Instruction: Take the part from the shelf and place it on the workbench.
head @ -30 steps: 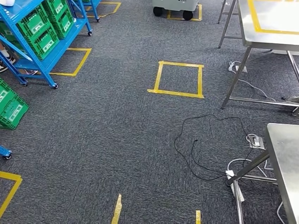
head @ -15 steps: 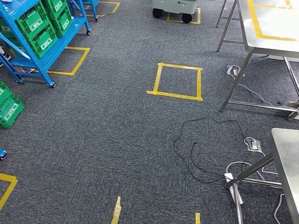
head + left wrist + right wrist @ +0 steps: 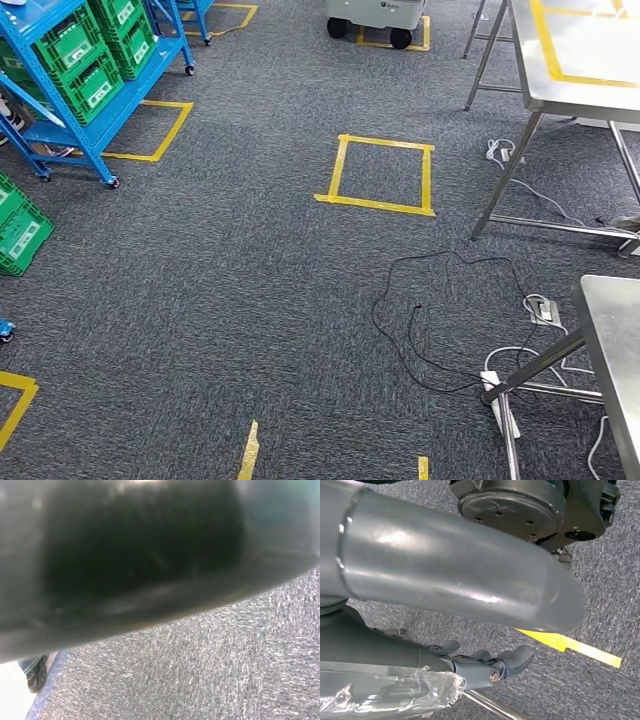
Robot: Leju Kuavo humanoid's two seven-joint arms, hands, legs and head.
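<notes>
In the right wrist view my right hand (image 3: 444, 605) shows a thick grey thumb above dark fingers (image 3: 508, 662). The hand's base is wrapped in crinkled clear plastic, below the fingers over the carpet. In the head view the blue shelf (image 3: 75, 110) with green crates (image 3: 83, 60) stands at the far left. A steel workbench (image 3: 581, 60) marked with yellow tape is at the far right, and a second steel bench (image 3: 615, 340) is at the near right.
A yellow tape square (image 3: 381, 172) marks the grey carpet ahead. Black cables (image 3: 445, 310) and a white power strip (image 3: 502, 400) lie by the near bench's legs. A green crate (image 3: 19, 225) sits at the left, a grey wheeled unit (image 3: 373, 15) far ahead. A person's shoe (image 3: 36, 672) stands on the carpet.
Over the first half second the whole picture slid a little down, so the camera moved. Since then the view has held still.
</notes>
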